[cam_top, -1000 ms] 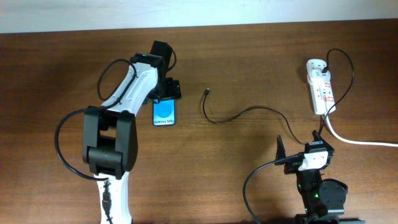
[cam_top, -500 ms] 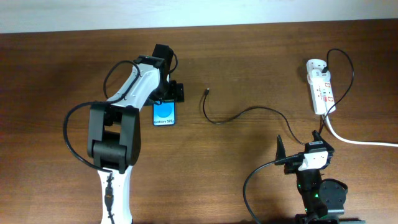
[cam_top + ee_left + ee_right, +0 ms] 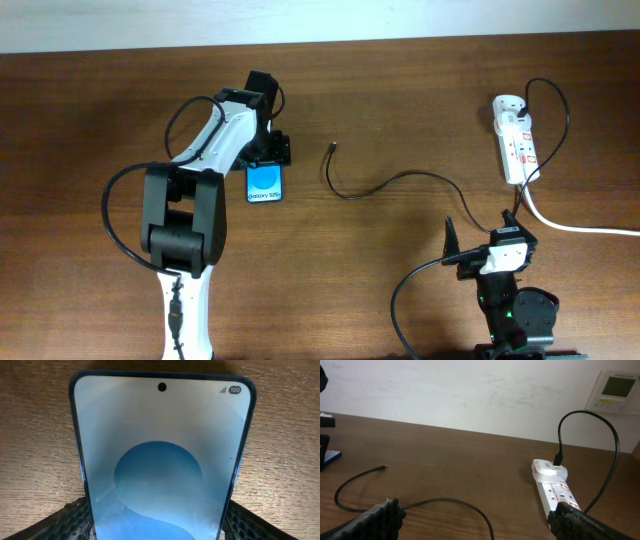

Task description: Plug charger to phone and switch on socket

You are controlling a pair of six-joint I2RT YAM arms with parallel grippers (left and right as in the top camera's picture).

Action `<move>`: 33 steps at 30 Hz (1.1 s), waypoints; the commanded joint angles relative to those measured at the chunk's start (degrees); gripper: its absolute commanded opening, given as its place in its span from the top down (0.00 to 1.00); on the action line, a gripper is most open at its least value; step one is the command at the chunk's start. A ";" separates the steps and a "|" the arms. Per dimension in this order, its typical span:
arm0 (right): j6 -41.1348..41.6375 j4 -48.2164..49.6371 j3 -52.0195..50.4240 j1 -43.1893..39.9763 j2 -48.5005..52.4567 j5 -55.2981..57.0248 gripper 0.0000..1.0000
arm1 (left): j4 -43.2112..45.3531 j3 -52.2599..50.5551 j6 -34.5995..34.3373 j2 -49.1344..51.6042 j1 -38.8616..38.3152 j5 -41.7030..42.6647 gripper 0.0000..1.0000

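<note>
A dark brown wood-grain table [image 3: 400, 290] seen from above, with a strip of white wall [image 3: 320, 20] along its far edge. The phone [image 3: 265, 182] lies flat, left of centre, its blue screen facing up with a deeper blue circle and dark lettering. The left gripper [image 3: 267, 157] reaches over the phone's far end; in the left wrist view the screen fills the frame, showing a camera dot and a "100" battery mark at the top, and the two textured black fingers [image 3: 65, 520] meet its long edges, one on each side, but the claw is still closing on the phone. The charger [image 3: 400, 178] is a thin black cable lying loose across the middle of the table; its small plug tip [image 3: 332, 148] rests near the phone's right side, not touching it, and the cable curves away to the right. The socket [image 3: 515, 140] — a white power strip with small red switches — lies near the right edge, a black plug seated in its far end and a thick white cord [image 3: 580, 228] running off to the right. The right gripper [image 3: 481, 228] sits at the near edge with its fingers spread wide and nothing between them. Its wrist view looks across the bare wood to the white wall, where a small pale control panel [image 3: 615, 387] hangs at the upper right.
</note>
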 commanded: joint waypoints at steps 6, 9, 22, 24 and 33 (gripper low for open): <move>0.50 -0.17 -0.28 0.37 -0.37 -0.50 0.02 | -4.48 7.37 0.39 2.80 -0.02 1.55 0.26; 0.48 -0.17 -0.28 0.37 -0.37 -0.52 0.02 | -7.98 12.33 0.39 2.80 -0.02 1.55 0.26; 0.50 -0.17 -0.28 0.37 -0.37 -0.50 0.02 | -16.02 27.06 -18.14 2.80 0.02 16.74 1.00; 0.44 0.22 -0.28 0.37 -0.37 -0.26 0.02 | -16.31 27.06 -22.95 2.80 0.02 23.32 1.00; 5.88 10.21 -0.20 0.37 -0.39 -2.91 0.02 | -20.02 27.06 -35.50 2.80 2.62 48.35 1.00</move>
